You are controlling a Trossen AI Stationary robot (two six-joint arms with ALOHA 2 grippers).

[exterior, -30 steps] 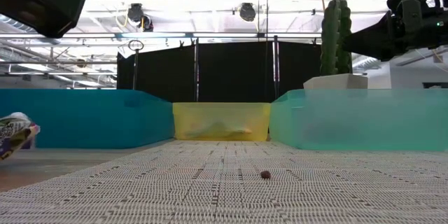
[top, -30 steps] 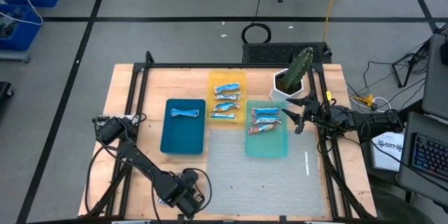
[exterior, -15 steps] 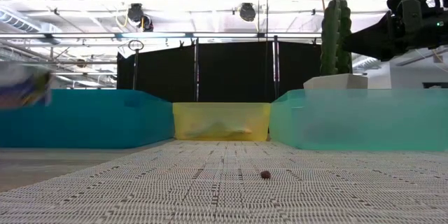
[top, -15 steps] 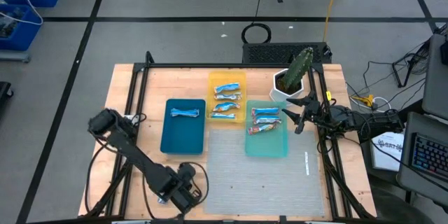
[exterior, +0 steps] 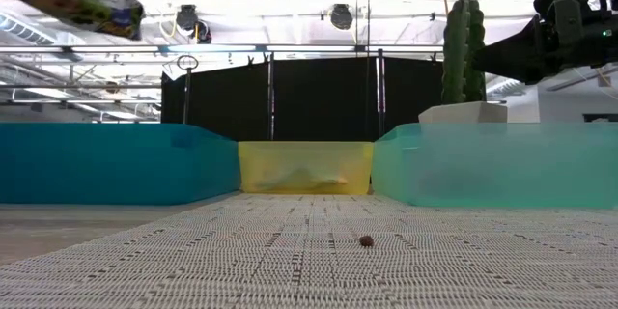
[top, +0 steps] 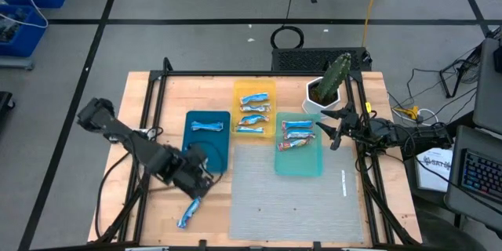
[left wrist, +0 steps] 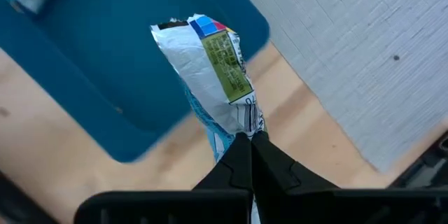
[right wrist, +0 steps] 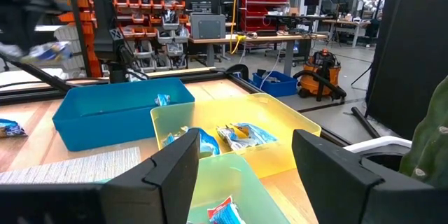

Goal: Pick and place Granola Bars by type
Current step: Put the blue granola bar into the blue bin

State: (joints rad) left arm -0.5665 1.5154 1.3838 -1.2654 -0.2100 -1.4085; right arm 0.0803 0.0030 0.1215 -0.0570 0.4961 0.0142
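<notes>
Sorted: bars in blue tray (top: pixel 205 150), yellow tray (top: pixel 255 110), teal tray (top: pixel 299 155). Left gripper (left wrist: pixel 250 147) clamped on bar (left wrist: pixel 210 70) near blue tray. One bar (top: pixel 188 212) left on table. Right gripper (top: pixel 332 131) parked, spread, empty.

In the lower centre of the high view, the pale woven rectangular mat (top: pixel 296 196) lies bare, giving open passage from the frame's bottom edge up to the trays. Along its upper edge stand three low-walled obstacles: the dark blue rectangular plastic tray (top: pixel 207 141) at centre left, the yellow translucent tray (top: pixel 255 109) above centre, and the teal translucent tray (top: pixel 299 154) at centre right. The tall green cactus in a white pot (top: pixel 329 84) blocks the upper right corner of the wooden table (top: pixel 149 102). The left arm's dark gripper (top: pixel 196 179) occupies the blue tray's lower corner; a loose blue-and-white wrapped bar (top: pixel 188 212) lies on bare wood at lower left.
</notes>
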